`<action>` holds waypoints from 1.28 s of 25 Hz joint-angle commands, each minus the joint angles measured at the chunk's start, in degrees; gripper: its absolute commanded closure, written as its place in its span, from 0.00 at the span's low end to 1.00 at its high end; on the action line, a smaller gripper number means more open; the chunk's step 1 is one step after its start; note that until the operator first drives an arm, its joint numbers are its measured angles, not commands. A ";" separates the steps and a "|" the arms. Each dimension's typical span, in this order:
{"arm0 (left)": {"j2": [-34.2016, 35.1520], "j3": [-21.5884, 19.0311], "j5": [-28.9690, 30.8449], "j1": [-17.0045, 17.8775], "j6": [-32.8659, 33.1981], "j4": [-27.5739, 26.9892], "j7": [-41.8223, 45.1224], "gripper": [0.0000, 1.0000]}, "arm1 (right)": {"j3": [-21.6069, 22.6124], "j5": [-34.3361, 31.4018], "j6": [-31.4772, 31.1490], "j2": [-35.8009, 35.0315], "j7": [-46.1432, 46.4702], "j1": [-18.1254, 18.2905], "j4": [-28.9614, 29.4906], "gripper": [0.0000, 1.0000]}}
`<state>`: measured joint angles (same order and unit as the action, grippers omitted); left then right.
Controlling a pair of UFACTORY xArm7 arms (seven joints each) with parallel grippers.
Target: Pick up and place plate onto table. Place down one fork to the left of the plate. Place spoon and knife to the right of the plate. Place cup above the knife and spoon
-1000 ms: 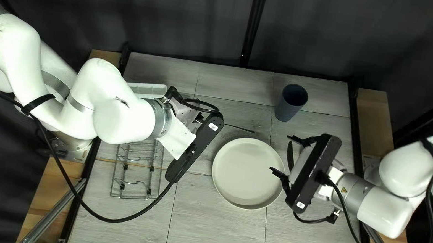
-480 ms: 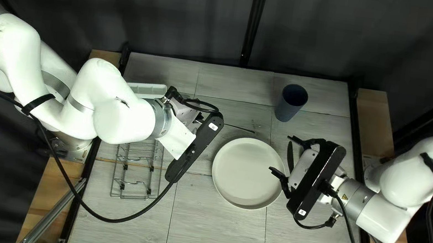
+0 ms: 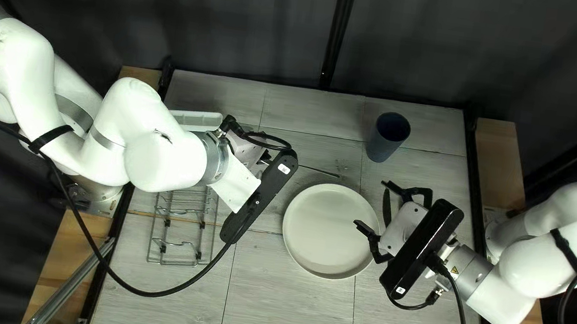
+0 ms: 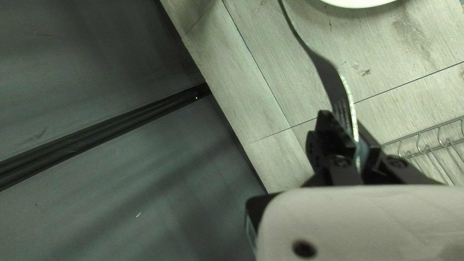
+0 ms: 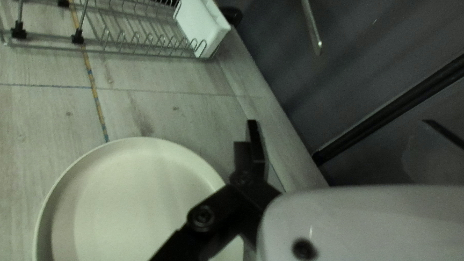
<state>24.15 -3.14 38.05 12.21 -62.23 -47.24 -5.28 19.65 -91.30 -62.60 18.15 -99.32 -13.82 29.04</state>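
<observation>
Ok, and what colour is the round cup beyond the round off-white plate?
The round cup is dark blue; it shows best in the top left view.

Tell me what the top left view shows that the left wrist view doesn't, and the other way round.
Only the top left view: the blue cup, the white holder, the right arm and its open pincer.

Only the left wrist view: the fork's prongs, with the left pincer shut on them.

Both: the plate, just its rim in the wrist view; part of the wire rack; the fork's handle; the dark curtain.
</observation>
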 commanded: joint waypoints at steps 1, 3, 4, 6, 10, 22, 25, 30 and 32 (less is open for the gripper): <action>0.00 0.00 0.00 0.00 0.00 0.00 0.00 1.00 | -1.78 -8.19 0.64 -3.15 -3.70 2.41 1.47 0.00; 0.00 0.00 0.00 0.00 0.00 0.00 0.00 1.00 | -2.12 -10.03 0.64 -4.05 -4.34 2.86 2.19 0.00; 0.00 0.00 0.00 0.00 0.00 0.00 0.00 1.00 | -2.36 -11.52 0.62 -4.77 -4.87 3.21 2.72 0.00; 0.00 0.00 0.00 0.00 0.00 0.00 0.00 1.00 | -3.11 -14.01 1.18 -5.74 -5.58 3.97 3.38 0.00; 0.00 0.00 0.00 0.00 0.00 0.00 0.00 1.00 | -4.28 -17.54 2.33 -6.34 -7.03 5.01 3.73 0.00; 0.00 0.00 0.00 0.00 0.00 0.00 0.00 1.00 | -4.57 -18.72 2.63 -6.45 -7.67 5.27 3.89 1.00; 0.00 0.00 0.00 0.00 0.00 0.00 0.00 1.00 | -4.57 -18.72 2.63 -6.45 -7.67 5.27 3.89 1.00; 0.00 0.00 0.00 0.00 0.00 0.00 0.00 1.00 | -4.57 -18.72 2.63 -6.45 -7.67 5.27 3.89 1.00; 0.00 0.00 0.00 0.00 0.00 0.00 0.00 1.00 | -4.57 -18.72 2.63 -6.45 -7.67 5.27 3.89 1.00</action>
<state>24.15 -3.14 38.05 12.21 -62.23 -47.24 -5.28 15.08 -110.02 -59.96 11.70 -106.99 -8.55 32.92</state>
